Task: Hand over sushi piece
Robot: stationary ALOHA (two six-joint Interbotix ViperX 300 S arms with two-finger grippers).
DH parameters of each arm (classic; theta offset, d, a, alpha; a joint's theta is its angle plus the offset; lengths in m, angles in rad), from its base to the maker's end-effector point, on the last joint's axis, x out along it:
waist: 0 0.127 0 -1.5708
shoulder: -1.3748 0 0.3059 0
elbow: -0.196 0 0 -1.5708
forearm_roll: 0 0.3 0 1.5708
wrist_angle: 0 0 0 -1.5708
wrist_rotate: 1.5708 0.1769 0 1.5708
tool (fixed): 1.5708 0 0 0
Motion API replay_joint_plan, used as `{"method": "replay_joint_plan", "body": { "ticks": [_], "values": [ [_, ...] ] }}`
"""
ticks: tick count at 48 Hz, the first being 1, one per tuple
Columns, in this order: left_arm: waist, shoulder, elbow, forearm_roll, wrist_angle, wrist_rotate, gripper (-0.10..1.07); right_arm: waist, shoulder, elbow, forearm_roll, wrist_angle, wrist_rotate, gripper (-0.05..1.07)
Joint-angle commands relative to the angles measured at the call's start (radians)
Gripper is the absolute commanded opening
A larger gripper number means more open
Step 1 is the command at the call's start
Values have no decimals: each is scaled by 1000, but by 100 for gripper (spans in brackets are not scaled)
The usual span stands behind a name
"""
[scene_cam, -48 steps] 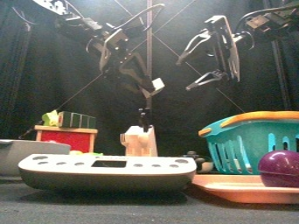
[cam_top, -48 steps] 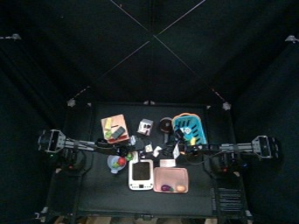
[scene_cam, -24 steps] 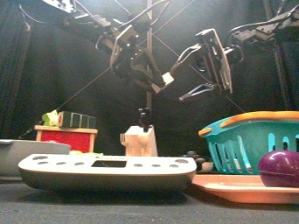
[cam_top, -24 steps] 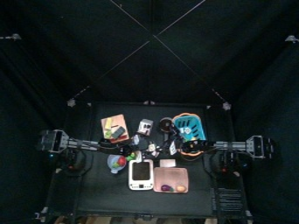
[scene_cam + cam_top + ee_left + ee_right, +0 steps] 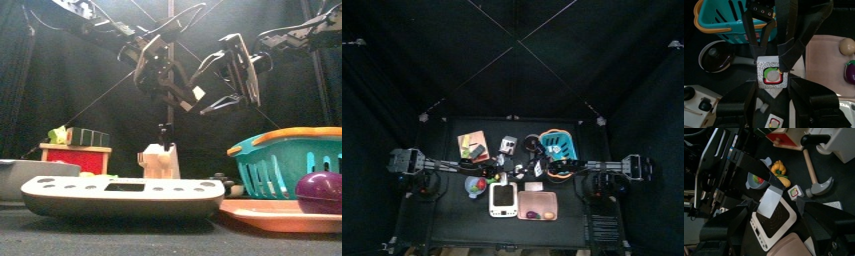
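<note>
Hanging in mid-air above the table's middle, the sushi piece (image 5: 772,76) is pinched in your left gripper (image 5: 175,97). Your right gripper (image 5: 235,88) sits just at its 3 o'clock, jaws spread around the piece. Below, you have a toy stove, a pink tray (image 5: 281,209) and a teal basket (image 5: 290,160) on the black table (image 5: 80,236), curtains (image 5: 422,60) all round.

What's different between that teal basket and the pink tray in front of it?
The teal basket has tall slotted walls and an orange rim; the pink tray is low and flat. The basket stands farther back; the tray lies near the front edge and holds a purple toy eggplant. Both are on the table's right side.
</note>
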Motion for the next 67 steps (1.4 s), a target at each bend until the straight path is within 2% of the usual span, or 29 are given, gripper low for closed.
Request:
{"method": "replay_joint_plan", "body": {
  "ticks": [1, 8, 20, 23, 40, 52, 67],
  "values": [
    [3, -8, -32, 3, -6, -2, 75, -6, -3, -25, 2, -5, -3, 97],
    [3, -3, -32, 3, -6, -2, 75, -12, 2, -21, 3, -5, -2, 90],
    [3, 2, -32, -5, -6, -5, 76, -21, 2, -15, 5, -3, 2, 62],
    [3, 2, -34, -18, -6, -3, 77, -20, 2, -12, 5, -3, 3, 59],
    [8, -6, 3, -114, -5, -3, 94, -20, -12, 5, 15, -2, -3, 58],
    [5, -55, 48, -123, -20, -5, 94, -21, -57, 38, 14, 9, -5, 58],
    [12, -104, 123, -152, -130, -5, 94, -20, -64, 44, 9, 25, -11, 58]
  ]
}}
